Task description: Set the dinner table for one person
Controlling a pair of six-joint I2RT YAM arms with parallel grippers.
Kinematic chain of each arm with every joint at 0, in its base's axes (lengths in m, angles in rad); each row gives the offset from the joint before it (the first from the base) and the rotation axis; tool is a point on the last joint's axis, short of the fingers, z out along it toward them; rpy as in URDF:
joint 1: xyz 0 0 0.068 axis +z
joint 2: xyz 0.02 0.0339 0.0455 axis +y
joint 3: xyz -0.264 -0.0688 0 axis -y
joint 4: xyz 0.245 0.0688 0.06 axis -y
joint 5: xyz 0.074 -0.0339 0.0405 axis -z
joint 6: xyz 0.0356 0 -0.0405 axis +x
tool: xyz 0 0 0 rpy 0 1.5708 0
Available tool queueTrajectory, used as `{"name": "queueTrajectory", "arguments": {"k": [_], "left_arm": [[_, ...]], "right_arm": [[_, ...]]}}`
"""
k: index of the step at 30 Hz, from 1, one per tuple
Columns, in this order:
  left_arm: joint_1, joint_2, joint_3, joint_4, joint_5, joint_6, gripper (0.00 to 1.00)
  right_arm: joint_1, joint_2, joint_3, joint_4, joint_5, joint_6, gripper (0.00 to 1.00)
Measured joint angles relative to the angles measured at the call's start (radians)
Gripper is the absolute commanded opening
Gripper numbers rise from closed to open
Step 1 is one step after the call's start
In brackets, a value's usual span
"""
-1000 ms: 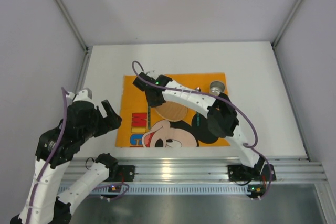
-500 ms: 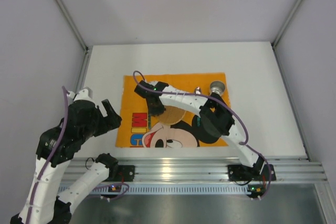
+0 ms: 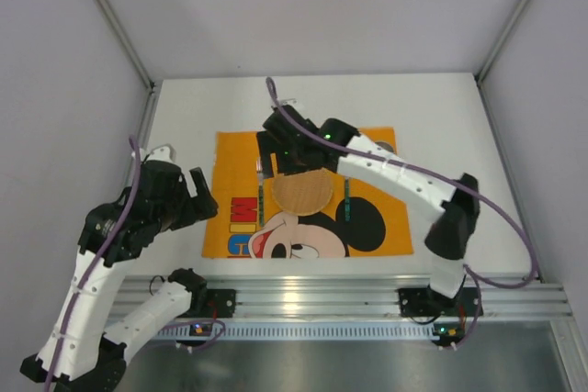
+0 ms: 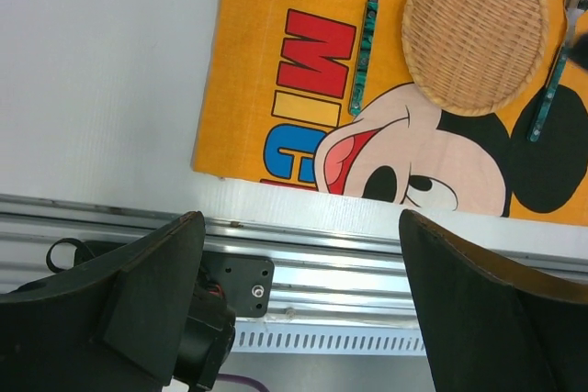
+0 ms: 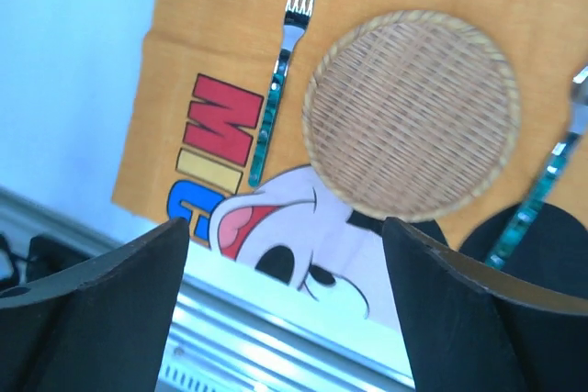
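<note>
While both arms hang over it, the dinner table spreads out white beyond the ribbed rail along its near edge, with an orange Mickey mat lying flat on it. On the mat sits a round woven plate, with a fork just to its left and a spoon just to its right, both with teal handles. The right gripper hovers above the mat's far side, jaws spread wide, nothing in them. The left gripper is off the mat's left edge, gaping too, also empty.
</note>
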Motion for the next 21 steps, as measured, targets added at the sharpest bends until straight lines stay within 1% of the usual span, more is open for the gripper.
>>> {"name": "queueTrajectory", "arguments": {"k": [3, 4, 5, 6, 7, 10, 13, 15, 17, 19, 21], "left_arm": [[0.0, 0.019, 0.0, 0.012, 0.011, 0.014, 0.93], [0.0, 0.021, 0.0, 0.022, 0.019, 0.018, 0.93], [0.0, 0.023, 0.0, 0.035, 0.027, 0.021, 0.94], [0.0, 0.023, 0.0, 0.053, 0.035, 0.022, 0.98], [0.0, 0.023, -0.001, 0.072, 0.042, 0.025, 0.98], [0.0, 0.029, -0.008, 0.126, 0.037, 0.044, 0.98], [0.0, 0.044, -0.023, 0.195, -0.001, 0.127, 0.98], [0.0, 0.039, -0.057, 0.27, -0.044, 0.192, 0.99], [0.0, 0.003, -0.157, 0.402, -0.107, 0.272, 0.98], [0.0, -0.048, -0.319, 0.561, -0.158, 0.37, 0.98], [0.0, -0.088, -0.465, 0.692, -0.173, 0.442, 0.98]], "right_arm": [[0.014, -0.229, -0.129, 0.045, 0.043, -0.032, 0.88], [0.027, -0.33, -0.211, 0.085, 0.055, -0.051, 0.89], [0.042, -0.416, -0.284, 0.115, 0.065, -0.068, 0.93], [0.066, -0.53, -0.391, 0.177, 0.072, -0.09, 0.99], [0.089, -0.652, -0.523, 0.262, 0.065, -0.108, 1.0], [0.122, -0.964, -0.849, 0.38, 0.039, -0.131, 1.0], [0.122, -1.201, -1.07, 0.408, 0.045, -0.115, 1.0], [0.122, -1.292, -1.138, 0.405, 0.05, -0.104, 1.0], [0.122, -1.372, -1.176, 0.398, 0.073, -0.093, 1.0], [0.122, -1.422, -1.178, 0.388, 0.092, -0.094, 1.0], [0.122, -1.455, -1.168, 0.379, 0.105, -0.099, 1.0]]}}
